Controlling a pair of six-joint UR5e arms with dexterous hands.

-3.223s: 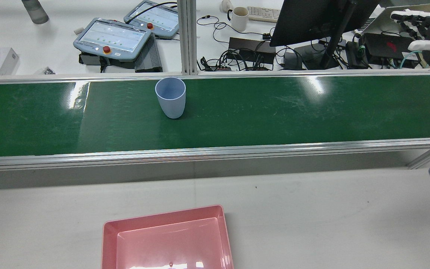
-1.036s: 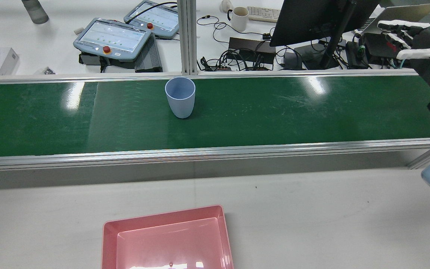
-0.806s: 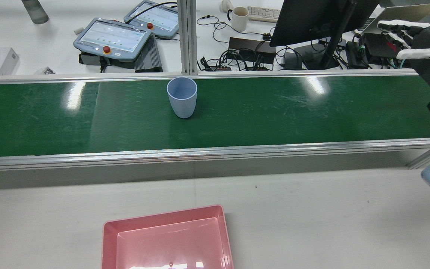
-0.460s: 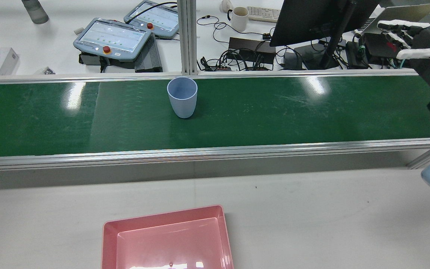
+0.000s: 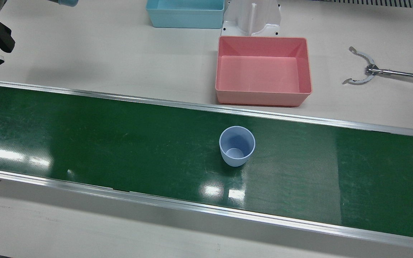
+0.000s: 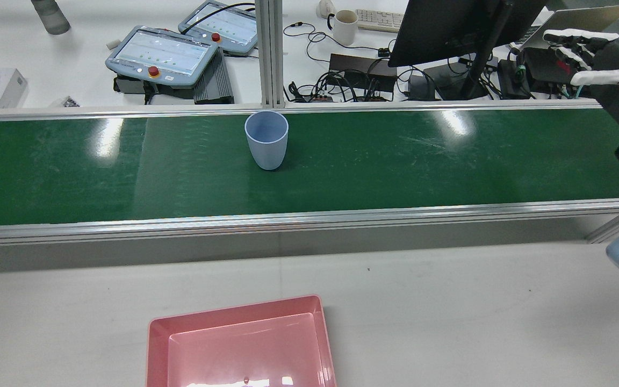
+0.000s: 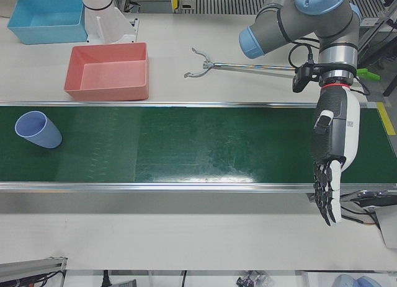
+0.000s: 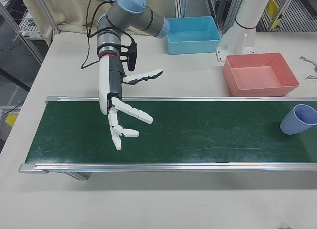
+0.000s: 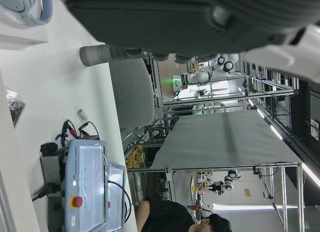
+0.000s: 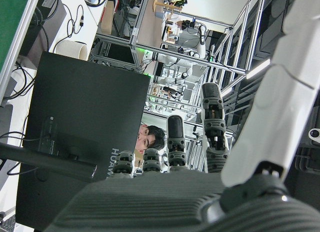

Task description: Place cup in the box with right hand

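The cup (image 8: 298, 119) stands upright, mouth up, on the green belt surface (image 8: 208, 135), well apart from the right hand (image 8: 121, 110) and off to that hand's side along the belt's length: in the right-front view the hand hangs above the belt toward one end while the cup sits near the opposite edge of the frame, and in the rear view the cup (image 6: 266, 140) is near the middle of the belt with the right hand (image 6: 605, 59) far to the view's right. The right hand holds nothing, its fingers (image 8: 130, 121) spread and pointing level and outward, thumb splayed to the side. The cup's long axis is vertical, so I judge that the hand would have to travel sideways along the belt and meet the cup's wall from the side instead of dropping onto its rim. The left hand (image 7: 332, 157) hangs over the belt's other end, fingers extended nearly level and empty, also well apart from the cup (image 7: 37, 129); neither hand is close, and the task names the right. The pink box (image 5: 264, 70) sits on the pale surface just beyond the belt's rail, close to the cup (image 5: 237, 145) and likewise far from the right hand.
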